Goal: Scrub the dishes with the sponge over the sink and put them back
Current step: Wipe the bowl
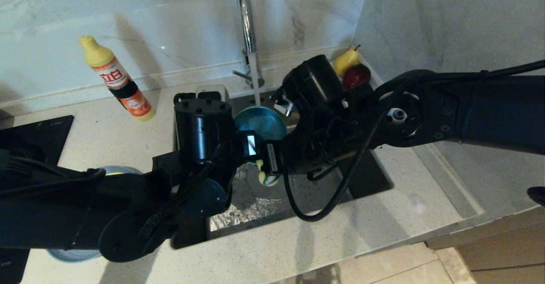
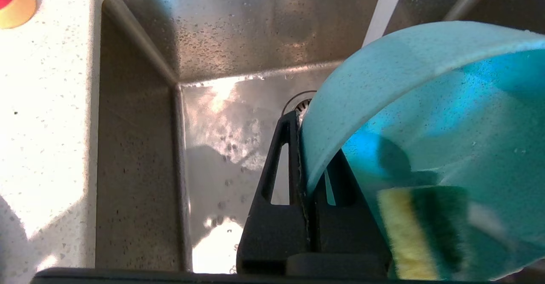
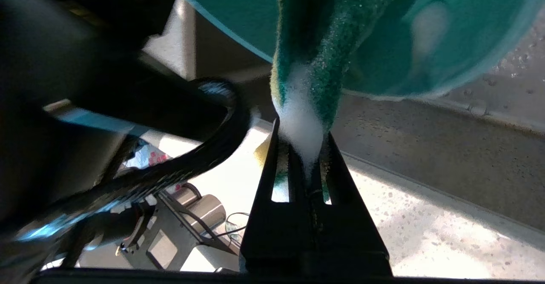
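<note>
Over the sink [image 2: 238, 41] my left gripper [image 2: 304, 147] is shut on the rim of the teal-blue bowl [image 2: 425, 105], which it holds tilted on edge. The yellow and green sponge [image 2: 419, 233] lies against the bowl's inside. My right gripper [image 3: 302, 139] is shut on the sponge [image 3: 328, 41], with white foam at its fingertips, and the bowl [image 3: 447, 41] is just beyond. From the head, the bowl [image 1: 260, 122] and sponge [image 1: 267, 176] sit between both wrists. Under my left arm show the grey-blue plate's edge [image 1: 72, 256] and a yellow sliver [image 1: 111, 173].
The chrome tap [image 1: 246, 24] runs a thin stream [image 1: 254, 79] into the sink behind the bowl. The drain strainer [image 2: 300, 103] lies below. A detergent bottle [image 1: 117, 79] stands on the counter at the left, a pear [image 1: 345, 60] and apple [image 1: 357, 76] in the back right corner.
</note>
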